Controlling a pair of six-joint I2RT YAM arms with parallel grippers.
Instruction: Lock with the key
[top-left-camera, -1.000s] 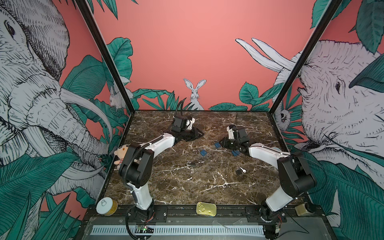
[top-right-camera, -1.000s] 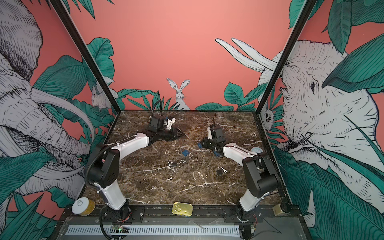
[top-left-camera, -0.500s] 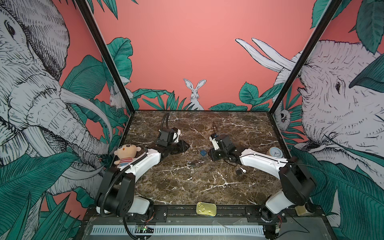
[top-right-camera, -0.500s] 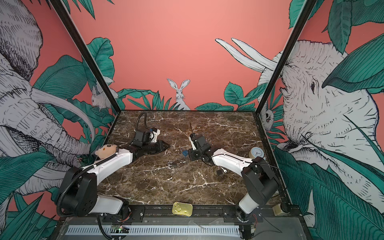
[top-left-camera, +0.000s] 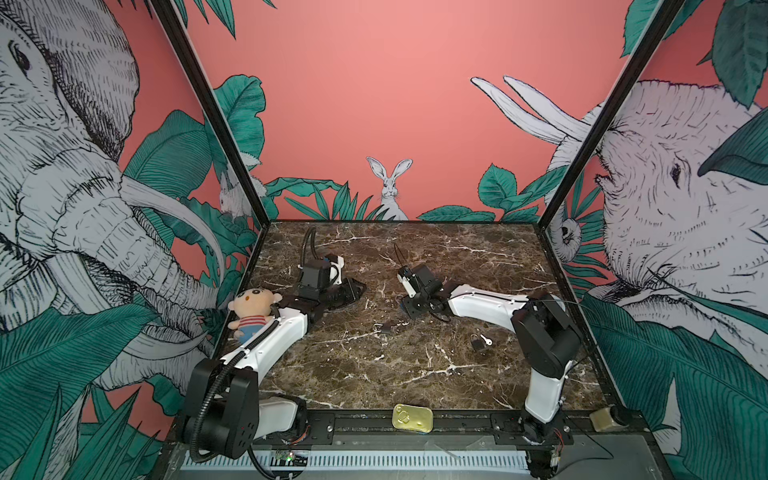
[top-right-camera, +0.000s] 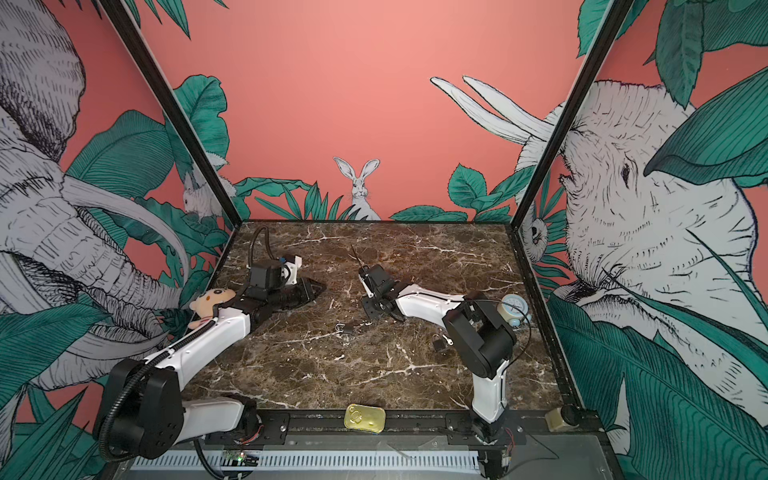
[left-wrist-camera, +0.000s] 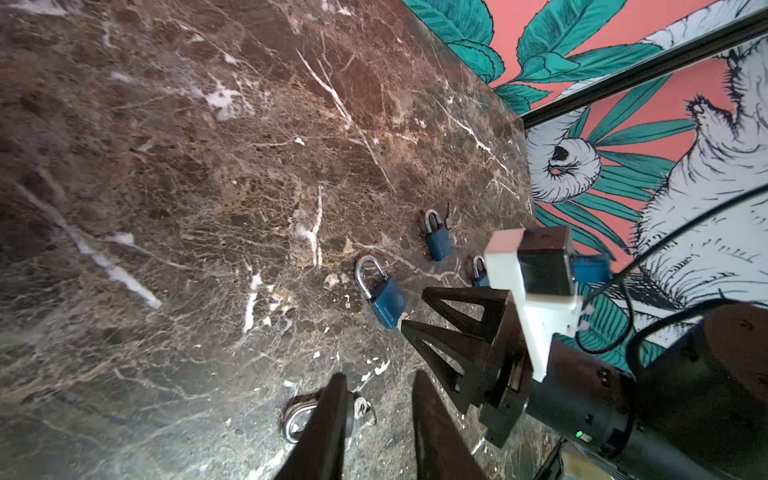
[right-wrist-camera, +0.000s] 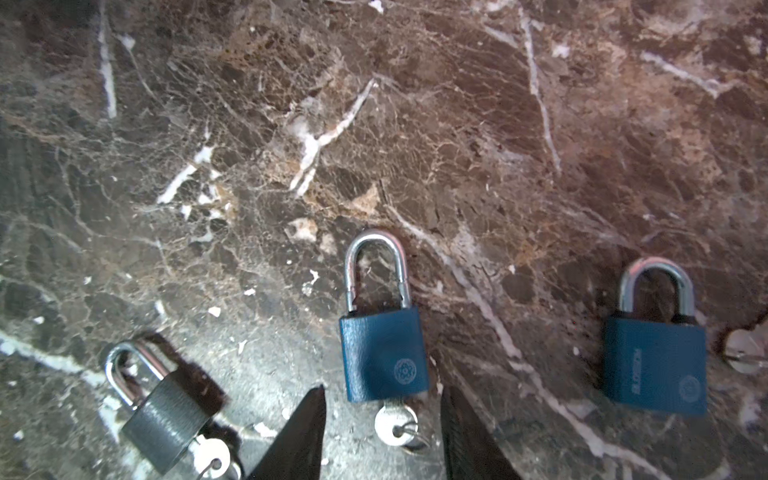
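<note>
Since a second ago the left arm has drawn back toward the left wall. That uncovers the plush doll (top-left-camera: 251, 307), while the arm's shoulder now hides the roll at the front left corner. The right claw (right-wrist-camera: 383, 390) has swung leftward to mid-table and spread.

The left claw (left-wrist-camera: 378, 376) stands part open over bare table (top-left-camera: 415, 374), gripping nothing. The right claw's jaws are apart on either side of the key (right-wrist-camera: 397, 422) in the keyed blue padlock (right-wrist-camera: 382, 357), touching neither.

There are five padlocks. Three are blue: the keyed one, a second blue padlock (left-wrist-camera: 438, 241) and a third blue padlock (left-wrist-camera: 480, 272). Two are dark: a grey padlock (top-left-camera: 384, 328) and, further right, a dark padlock (top-left-camera: 478, 343). Four keys show, along with one doll, one tin (top-left-camera: 411, 417), one dial (top-right-camera: 514, 307) and one small jar (top-left-camera: 604, 417).

In both top views the right claw covers the blue padlocks. The third blue padlock is half behind the right wrist camera, and the grey padlock is partly behind a left finger (left-wrist-camera: 328, 424). A cut-off key (right-wrist-camera: 744, 353) lies at the frame edge. In a top view the right arm hides the dial.
</note>
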